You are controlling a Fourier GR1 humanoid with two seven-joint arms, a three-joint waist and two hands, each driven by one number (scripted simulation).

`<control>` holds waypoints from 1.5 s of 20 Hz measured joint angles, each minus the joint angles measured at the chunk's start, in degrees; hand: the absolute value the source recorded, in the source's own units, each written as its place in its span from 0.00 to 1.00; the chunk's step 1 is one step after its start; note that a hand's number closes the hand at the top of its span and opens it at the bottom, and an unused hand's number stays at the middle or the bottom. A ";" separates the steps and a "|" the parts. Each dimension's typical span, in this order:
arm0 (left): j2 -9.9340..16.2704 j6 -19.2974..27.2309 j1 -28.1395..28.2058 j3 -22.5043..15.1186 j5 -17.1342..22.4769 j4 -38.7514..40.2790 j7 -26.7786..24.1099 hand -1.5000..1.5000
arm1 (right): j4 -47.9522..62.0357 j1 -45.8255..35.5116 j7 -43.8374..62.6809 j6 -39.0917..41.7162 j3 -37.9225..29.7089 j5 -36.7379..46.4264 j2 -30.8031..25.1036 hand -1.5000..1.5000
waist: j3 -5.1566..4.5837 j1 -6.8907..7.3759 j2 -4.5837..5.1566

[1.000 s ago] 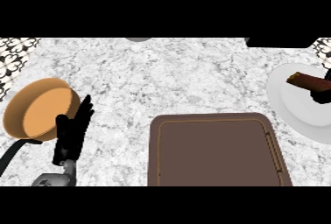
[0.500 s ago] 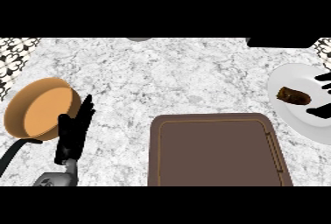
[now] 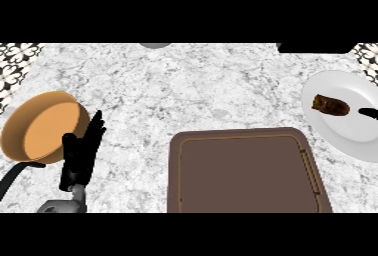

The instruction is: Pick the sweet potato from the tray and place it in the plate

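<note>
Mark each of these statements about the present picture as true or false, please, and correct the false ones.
1. The sweet potato lies on the white plate. True.
2. The brown tray holds the sweet potato. False: nothing shows on the tray.
3. The left hand is beside the orange pan, fingers straight. True.
4. The right hand is curled round the sweet potato. False: only a finger shows at the right edge, apart from the sweet potato.
5. The plate stands at the left of the tray. False: it stands at the right of it.
</note>
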 measured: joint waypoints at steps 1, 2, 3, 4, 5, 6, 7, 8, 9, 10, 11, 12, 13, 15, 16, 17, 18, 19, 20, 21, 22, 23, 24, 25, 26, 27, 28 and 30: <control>0.17 -0.03 0.01 0.00 0.02 -0.89 0.86 0.50 | 0.49 0.27 -0.70 1.50 -1.15 -1.35 -0.70 0.00 | 0.00 0.12 0.00; -0.31 0.17 0.42 -0.43 -0.25 -0.97 0.58 0.50 | 0.97 0.61 -1.31 2.76 -1.93 -2.38 -1.19 0.00 | -0.02 0.19 0.00; 0.14 -0.21 0.45 0.05 0.03 -0.92 0.53 0.50 | 1.33 1.64 -2.59 4.13 -2.66 -3.38 -1.68 0.00 | -0.04 0.18 0.00; 0.20 -0.50 0.30 0.36 0.26 -0.30 0.12 0.50 | 1.81 2.17 -3.16 5.40 -3.22 -4.21 -2.24 0.00 | -0.04 0.20 0.02; 0.43 -0.72 -0.38 0.75 0.40 0.19 0.27 0.50 | 2.17 2.66 -3.93 6.83 -3.58 -4.87 -2.89 0.00 | -0.04 0.23 0.05; 0.49 -0.95 -0.64 0.95 0.51 0.50 0.11 0.50 | 2.51 3.25 -5.01 7.41 -3.82 -5.39 -2.83 0.00 | -0.05 0.31 0.07; 0.17 -0.55 -0.96 0.63 0.09 0.19 0.84 0.50 | 2.70 3.93 -5.84 8.87 -3.90 -5.84 -3.35 0.00 | -0.04 0.31 0.06; -0.08 -0.42 -1.03 0.50 -0.08 0.16 0.79 0.50 | 3.00 4.54 -6.79 9.63 -4.07 -6.28 -3.62 0.00 | -0.04 0.39 0.09; -0.28 -0.23 -0.79 0.31 -0.41 0.06 0.49 0.50 | 3.17 4.78 -7.58 9.77 -4.11 -6.64 -3.23 0.00 | -0.04 0.47 0.09; -0.43 -0.13 -1.53 0.51 -0.55 1.21 0.18 0.50 | 3.39 5.04 -8.52 10.08 -4.23 -7.00 -3.01 0.00 | -0.03 0.51 0.15; -0.41 -0.28 -1.95 0.75 -0.54 1.93 -0.38 0.50 | 3.54 5.03 -8.95 10.59 -4.14 -7.21 -3.09 0.00 | -0.02 0.56 0.18; -0.32 -0.61 -2.00 0.86 -0.40 2.05 -0.56 0.50 | 3.68 5.25 -9.74 10.66 -4.08 -7.39 -2.88 0.00 | -0.02 0.67 0.20; -0.05 -1.16 -1.87 1.18 -0.07 2.26 -0.87 0.50 | 3.58 5.87 -10.86 10.59 -3.86 -7.56 -2.28 0.00 | -0.04 0.63 0.16; -0.60 -0.73 -1.18 0.63 -0.59 1.33 -0.56 0.50 | 3.69 6.27 -11.98 10.90 -3.58 -7.83 -2.38 0.00 | -0.01 0.75 0.15; -0.63 -0.73 -0.75 0.35 -0.79 0.44 -0.10 0.50 | 3.73 6.28 -12.35 10.75 -3.34 -7.83 -2.34 0.00 | -0.01 0.83 0.15; -0.44 -0.94 -0.79 0.52 -0.62 -0.22 0.69 0.50 | 3.66 6.34 -12.52 10.22 -3.00 -7.87 -1.89 0.00 | -0.03 0.80 0.11; -0.17 -1.50 -0.89 0.89 -0.26 0.27 0.30 0.50 | 3.83 6.77 -13.05 9.83 -2.83 -7.86 -1.85 0.00 | -0.03 0.83 0.15; -0.23 -1.48 -0.98 0.82 -0.43 0.25 0.51 0.50 | 4.09 6.51 -12.61 9.28 -2.69 -7.86 -1.90 0.00 | -0.01 0.89 0.18; 0.07 -1.82 -0.74 1.04 -0.30 -0.01 0.58 0.50 | 4.20 6.56 -12.50 8.93 -2.52 -7.91 -1.97 0.00 | -0.02 0.91 0.17; -0.59 -1.19 -0.52 0.48 -0.98 0.04 0.38 0.50 | 4.23 6.71 -12.46 8.27 -2.30 -7.91 -1.85 0.00 | -0.02 0.87 0.15; -0.41 -1.49 -0.52 0.63 -0.87 0.02 0.28 0.50 | 4.39 6.63 -12.07 7.54 -2.15 -7.88 -1.95 0.00 | -0.02 0.92 0.18; -0.23 -1.60 -0.94 0.72 -0.89 -0.22 0.81 0.50 | 4.48 6.46 -11.84 6.13 -1.93 -7.73 -1.45 0.00 | -0.02 0.98 0.20; -0.56 -1.34 -1.14 0.31 -1.32 -0.33 1.03 0.50 | 4.58 6.55 -11.84 4.94 -1.75 -7.61 -1.11 0.00 | -0.01 1.03 0.23; -0.64 -1.40 -1.82 0.53 -1.25 0.35 1.14 0.50 | 4.64 6.50 -11.46 4.38 -1.38 -7.44 -1.07 0.00 | -0.01 0.96 0.23; -0.58 -1.67 -1.46 0.63 -1.19 0.76 0.36 0.50 | 4.85 6.70 -11.45 4.24 -1.35 -7.45 -1.48 0.00 | 0.01 1.05 0.28; -0.53 -1.76 -1.48 0.76 -1.13 0.61 0.55 0.50 | 4.98 7.16 -11.80 3.84 -1.33 -7.55 -1.52 0.00 | 0.00 1.04 0.27; -0.67 -1.66 -1.87 0.89 -1.10 0.76 0.83 0.50 | 5.12 7.35 -11.74 3.67 -1.15 -7.47 -1.82 0.00 | 0.01 1.04 0.29; -1.03 -1.44 -2.14 1.02 -1.28 1.57 0.16 0.50 | 5.27 7.12 -11.10 3.36 -0.95 -7.59 -2.28 0.00 | 0.02 1.01 0.30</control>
